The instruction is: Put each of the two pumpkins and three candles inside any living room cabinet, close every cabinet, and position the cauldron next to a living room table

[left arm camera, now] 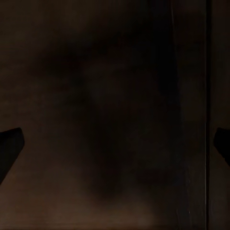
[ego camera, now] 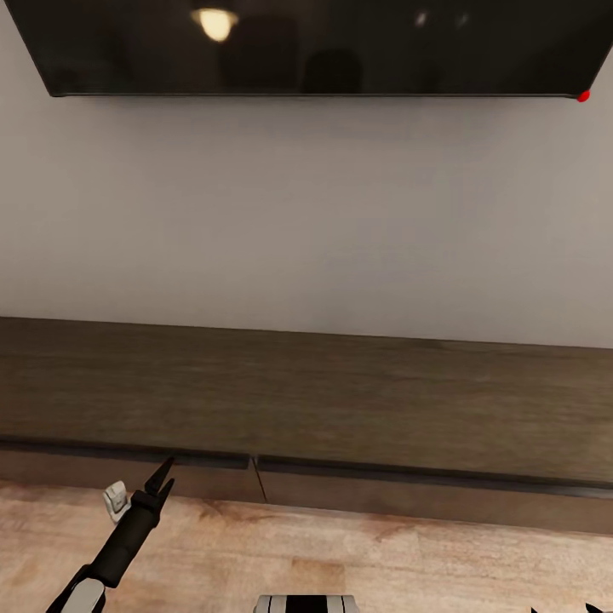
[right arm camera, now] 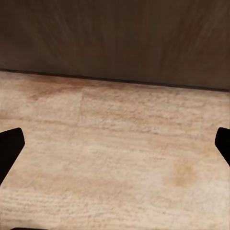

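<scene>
The left gripper (ego camera: 162, 477) is reaching forward to the cabinet (ego camera: 340, 400), its dark fingers spread apart and holding nothing, with the tips sitting just at the top front edge of a closed drawer front. In the left wrist view the gripper (left arm camera: 115, 143) is facing dark brown wood at very close range, one fingertip (left arm camera: 9, 143) showing at each side and a thin vertical seam (left arm camera: 208, 115) running near one of them. That seam is lying just right of the gripper in the head view, between two drawer fronts, both sitting flush.

The right gripper (right arm camera: 115, 143) is also standing wide open and empty, its fingertips (right arm camera: 9, 146) framing pale wooden floor (right arm camera: 120, 163), with the cabinet's dark front (right arm camera: 115, 38) rising beyond. In the head view only its tips are peeking in at the bottom right corner.

The cabinet is stretching across the whole head view against a pale grey wall (ego camera: 306, 213). A dark TV (ego camera: 306, 42) is hanging above it, with a small red light (ego camera: 583, 96) at its lower right corner.
</scene>
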You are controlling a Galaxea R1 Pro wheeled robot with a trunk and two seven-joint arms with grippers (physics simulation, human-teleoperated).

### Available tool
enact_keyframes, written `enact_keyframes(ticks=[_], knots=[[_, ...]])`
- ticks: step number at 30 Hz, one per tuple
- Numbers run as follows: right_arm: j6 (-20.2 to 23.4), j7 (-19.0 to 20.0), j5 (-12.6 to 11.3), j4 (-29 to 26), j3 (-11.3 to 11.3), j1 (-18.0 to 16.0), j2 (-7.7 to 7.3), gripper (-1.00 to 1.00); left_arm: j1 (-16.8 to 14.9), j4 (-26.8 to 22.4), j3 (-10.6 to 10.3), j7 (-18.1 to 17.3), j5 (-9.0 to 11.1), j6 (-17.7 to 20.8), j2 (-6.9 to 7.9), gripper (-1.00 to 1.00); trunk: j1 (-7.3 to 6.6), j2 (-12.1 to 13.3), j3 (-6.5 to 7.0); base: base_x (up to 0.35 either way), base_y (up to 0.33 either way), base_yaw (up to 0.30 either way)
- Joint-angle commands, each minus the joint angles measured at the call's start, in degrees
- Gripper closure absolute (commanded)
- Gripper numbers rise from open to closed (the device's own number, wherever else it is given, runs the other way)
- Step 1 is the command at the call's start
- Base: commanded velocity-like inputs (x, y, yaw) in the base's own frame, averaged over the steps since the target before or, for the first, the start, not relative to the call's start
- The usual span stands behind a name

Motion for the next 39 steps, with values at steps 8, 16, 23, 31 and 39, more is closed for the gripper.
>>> enact_keyframes(ticks=[8,16,23,31,39], knots=[[0.3,0.3,0.2,0.2,0.0,0.0,0.0,-1.0,0.0,0.0,0.0,-0.1,0.6,0.6,-0.04,1.0,-0.01,0.0,-0.03,0.0,0.0,0.0],[0.2,0.3,0.2,0.1,-0.1,0.0,0.0,-1.0,-0.2,-0.1,0.0,0.0,0.7,0.7,-0.07,1.0,-0.01,0.0,-0.03,0.0,0.0,0.0],[0.2,0.3,0.2,0.0,0.0,0.0,0.0,-1.0,-0.7,-0.3,-0.8,-0.3,0.3,0.8,-2.02,1.0,-0.01,0.0,-0.03,0.0,0.0,0.0],[0.2,0.3,0.2,0.0,0.0,0.0,0.0,-1.0,-1.1,-0.3,-1.9,-0.6,0.2,0.8,-2.83,1.0,-0.01,0.0,-0.03,0.0,0.0,0.0],[0.3,0.3,0.2,0.0,0.0,0.0,0.0,-1.0,-1.9,-0.4,-2.1,-0.8,0.2,0.9,-2.95,1.0,-0.01,0.0,-0.03,0.0,0.0,0.0]])
